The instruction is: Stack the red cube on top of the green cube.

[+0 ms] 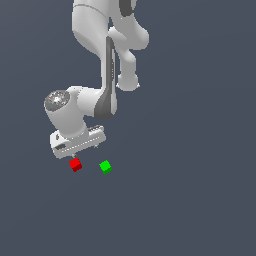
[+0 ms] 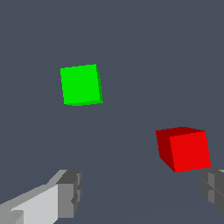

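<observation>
Red cube [image 1: 75, 164] sits on the flat slate-grey tabletop [image 1: 190, 200], matte and featureless, no grain or marks I can pick out. Plain solid block, sharp edges, flat shading, one face brighter than the others. Green cube [image 1: 105, 167] looks the same size and shape, bright green, resting on the same surface toward the exterior view's right of the red one. I see a clear gap between the two, not touching.

My arm [image 1: 95, 60] is glossy white with rounded shells and dark grey joint seams. It bends down to a boxy white hand [image 1: 75, 149] that hangs just above the red cube in the exterior view. I can't tell from that view whether it touches the cube.

On the wrist view the hand [image 2: 144, 192] shows two blocky grey fingers [image 2: 70, 192], one at each side of the frame, set wide apart. They're spread open with nothing held between them. Red cube [image 2: 186, 151] lies close beside one finger, off centre of the gap, not gripped. Green cube [image 2: 81, 85] sits farther off on the bare tabletop [image 2: 144, 57], slightly turned, with a thin darker side face showing.
</observation>
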Controlling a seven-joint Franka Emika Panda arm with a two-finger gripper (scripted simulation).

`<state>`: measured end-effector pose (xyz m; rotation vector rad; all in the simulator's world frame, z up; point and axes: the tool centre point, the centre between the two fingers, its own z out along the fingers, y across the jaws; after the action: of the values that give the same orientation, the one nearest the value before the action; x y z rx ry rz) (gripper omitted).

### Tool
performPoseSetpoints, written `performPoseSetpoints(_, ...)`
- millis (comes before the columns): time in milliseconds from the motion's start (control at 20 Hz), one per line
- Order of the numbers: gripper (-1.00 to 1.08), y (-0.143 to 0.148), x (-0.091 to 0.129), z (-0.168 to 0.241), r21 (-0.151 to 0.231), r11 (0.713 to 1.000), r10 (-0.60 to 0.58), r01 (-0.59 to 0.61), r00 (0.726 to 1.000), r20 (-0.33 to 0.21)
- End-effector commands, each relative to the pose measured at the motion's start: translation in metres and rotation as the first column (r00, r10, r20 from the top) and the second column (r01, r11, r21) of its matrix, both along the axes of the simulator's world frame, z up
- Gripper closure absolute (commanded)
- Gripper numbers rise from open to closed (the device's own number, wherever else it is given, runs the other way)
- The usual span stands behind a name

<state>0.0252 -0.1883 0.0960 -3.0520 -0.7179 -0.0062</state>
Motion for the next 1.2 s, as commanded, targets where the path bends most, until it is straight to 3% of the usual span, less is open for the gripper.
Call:
performPoseSetpoints(0,-0.92,-0.015,0.006,-0.007,-0.002,0.999,0.041,-0.041,0.999,0.000)
performPoseSetpoints(500,-0.92,-0.051,0.026,-0.023,-0.006,0.990,0.140,-0.140,0.990,-0.002)
performPoseSetpoints(1150,-0.92,-0.057,0.032,-0.026,-0.007,0.987,0.160,-0.160,0.987,-0.002)
